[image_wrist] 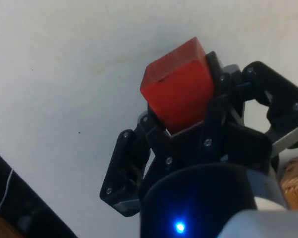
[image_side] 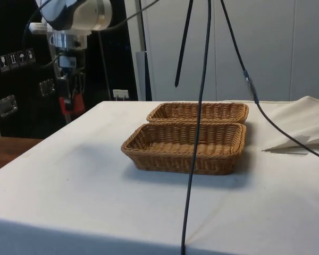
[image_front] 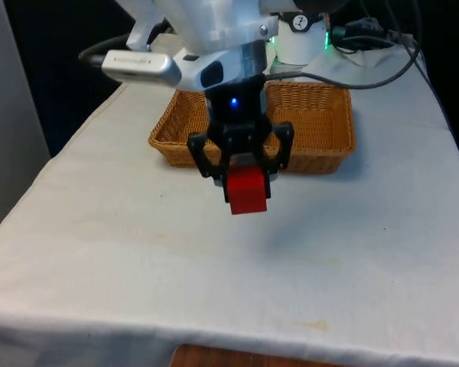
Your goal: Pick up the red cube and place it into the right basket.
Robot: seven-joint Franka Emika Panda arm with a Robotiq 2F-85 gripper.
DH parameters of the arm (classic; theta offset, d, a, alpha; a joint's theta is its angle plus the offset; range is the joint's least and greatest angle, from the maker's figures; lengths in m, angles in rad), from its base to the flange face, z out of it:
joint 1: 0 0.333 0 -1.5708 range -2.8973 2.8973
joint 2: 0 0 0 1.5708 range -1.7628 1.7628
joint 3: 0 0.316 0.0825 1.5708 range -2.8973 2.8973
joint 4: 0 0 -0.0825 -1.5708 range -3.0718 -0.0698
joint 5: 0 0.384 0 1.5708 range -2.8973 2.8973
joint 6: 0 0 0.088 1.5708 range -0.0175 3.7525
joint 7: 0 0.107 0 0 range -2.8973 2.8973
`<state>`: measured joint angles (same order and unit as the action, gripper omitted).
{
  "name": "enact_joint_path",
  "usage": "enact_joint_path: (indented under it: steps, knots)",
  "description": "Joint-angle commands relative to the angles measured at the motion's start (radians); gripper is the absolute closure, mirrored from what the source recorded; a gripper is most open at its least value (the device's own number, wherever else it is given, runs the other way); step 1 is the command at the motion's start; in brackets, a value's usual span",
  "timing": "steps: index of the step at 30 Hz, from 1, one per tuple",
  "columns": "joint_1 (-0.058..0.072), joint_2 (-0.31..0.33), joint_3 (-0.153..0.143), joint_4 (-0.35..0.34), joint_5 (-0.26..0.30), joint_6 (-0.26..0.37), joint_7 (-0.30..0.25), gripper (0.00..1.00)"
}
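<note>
The claw [image_front: 247, 170] pinches the red cube [image_front: 248, 190] tight and holds it high over the table [image_front: 138, 252], so it can clear the baskets [image_front: 319, 122] just behind it.

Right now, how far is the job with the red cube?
Picking up looks done: the hand holds the red cube above the white cloth, off the table in the side view. Left: carrying it over the baskets and releasing it into the right one.
</note>
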<state>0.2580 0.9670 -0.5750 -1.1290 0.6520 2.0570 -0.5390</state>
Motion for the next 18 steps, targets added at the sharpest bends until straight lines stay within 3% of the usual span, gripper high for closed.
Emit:
enact_joint_path:
  steps: [1, 4, 5, 6, 12, 13, 15, 18]
  knots:
    - [0.011, -0.013, -0.007, -0.013, -0.010, 0.001, -0.001, 0.98]
    - [0.019, -0.030, -0.007, -0.018, -0.029, -0.008, -0.001, 0.98]
    - [0.011, -0.022, 0.000, -0.007, -0.026, -0.012, -0.001, 0.98]
    - [0.022, -0.035, -0.007, -0.018, -0.035, -0.012, -0.001, 0.98]
    - [0.041, -0.068, -0.007, -0.022, -0.074, -0.037, 0.002, 0.98]
    - [0.029, -0.058, 0.000, -0.009, -0.067, -0.043, 0.000, 0.98]
    - [0.052, -0.083, -0.007, -0.029, -0.087, -0.045, 0.004, 0.98]
    - [0.061, -0.097, -0.006, -0.042, -0.096, -0.048, 0.007, 0.98]
